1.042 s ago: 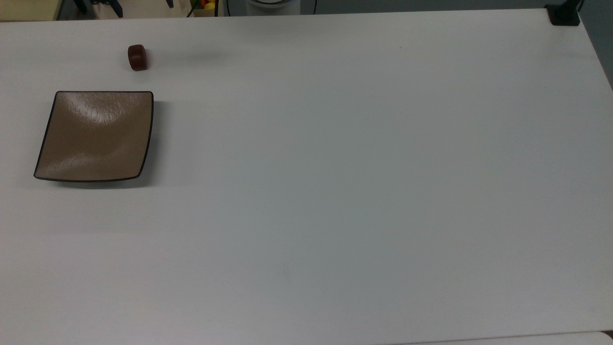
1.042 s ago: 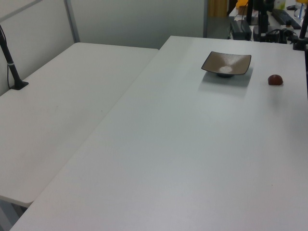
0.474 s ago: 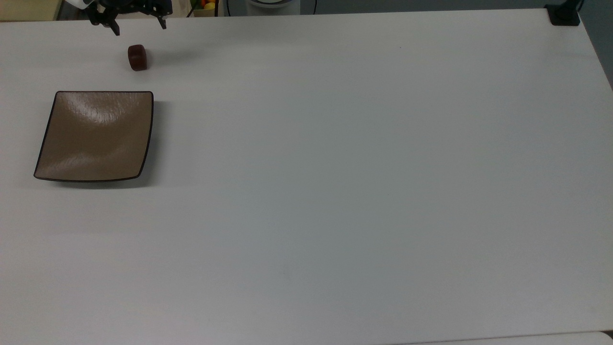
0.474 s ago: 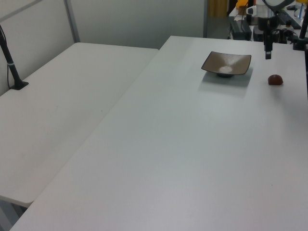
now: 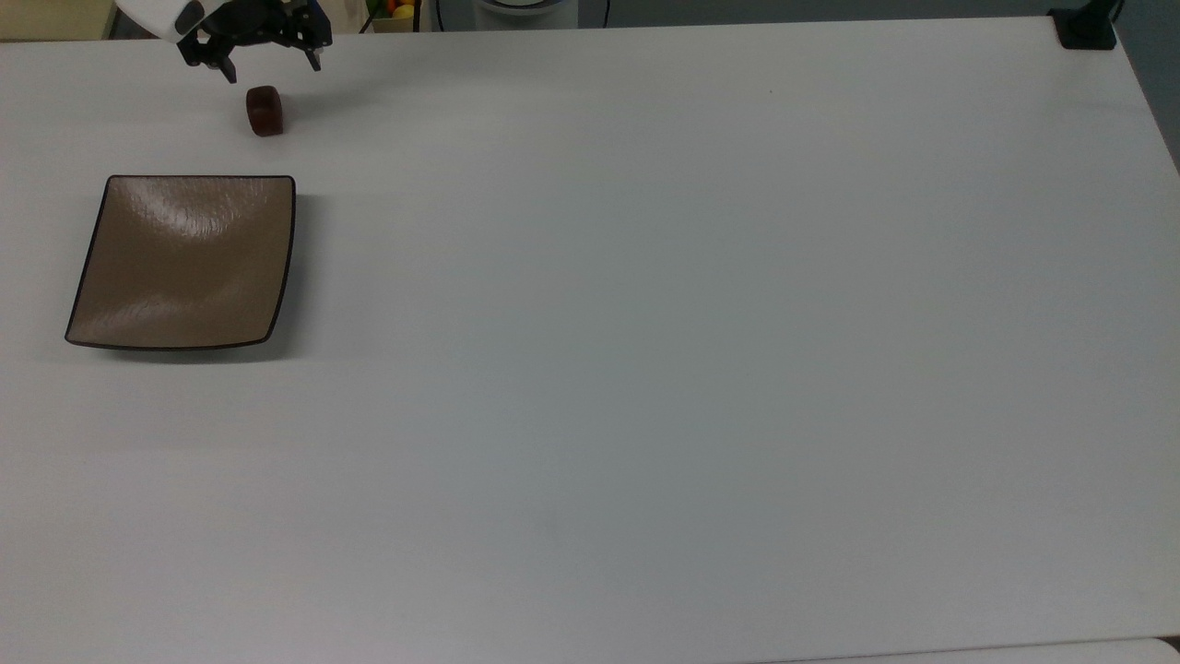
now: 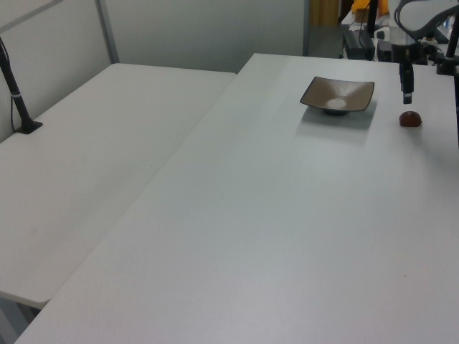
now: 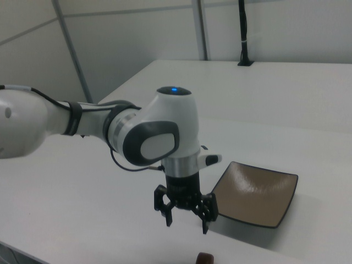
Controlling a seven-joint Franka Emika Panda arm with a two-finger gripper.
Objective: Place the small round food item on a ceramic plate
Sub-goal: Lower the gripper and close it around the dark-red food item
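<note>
Claw [image 5: 269,68] spread wide, hovering just above the small dark reddish-brown round food lump [image 5: 265,111], tan square ceramic plate [image 5: 184,263] nearby.

Gripper [image 5: 270,68] at top view's upper left, fingers spread, just above small round food item [image 5: 265,111] on white table [image 5: 645,323]. Ceramic plate [image 5: 184,263] below, apart from item, nothing on it.

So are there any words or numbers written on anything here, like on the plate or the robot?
No, there are none to read.
The ceramic plate: plain tan, no writing.
The small round food item: no label.
The gripper and the arm: no words or numbers, just a small blue light on top.
</note>
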